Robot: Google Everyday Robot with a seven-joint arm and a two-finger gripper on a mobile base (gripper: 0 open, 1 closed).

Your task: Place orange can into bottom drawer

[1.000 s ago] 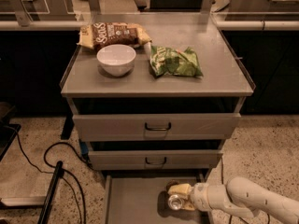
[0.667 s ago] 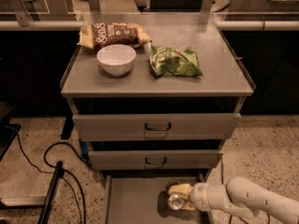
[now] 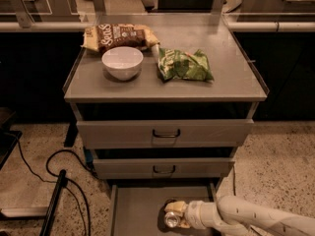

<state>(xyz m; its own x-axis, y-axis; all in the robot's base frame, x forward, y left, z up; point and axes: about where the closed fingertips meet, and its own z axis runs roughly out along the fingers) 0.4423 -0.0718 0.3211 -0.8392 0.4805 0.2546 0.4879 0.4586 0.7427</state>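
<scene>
I have the pincer (image 3: pixel 175 214) reaching low into the pulled-out bottom drawer (image 3: pixel 135 208), clamped on the orange can (image 3: pixel 172 220), silver top tipped toward the camera, near the drawer floor for a short drop; can't tell if it's touching.

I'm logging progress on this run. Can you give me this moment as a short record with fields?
can: inside the bottom drawer, silver top facing the camera
gripper: reaching into the open drawer from the lower right, fingers closed on the can
bottom drawer: pulled open
top drawer: shut
middle drawer: shut
cabinet top: white bowl, green bag, brown bag
task state: can in the drawer, not yet let go
</scene>
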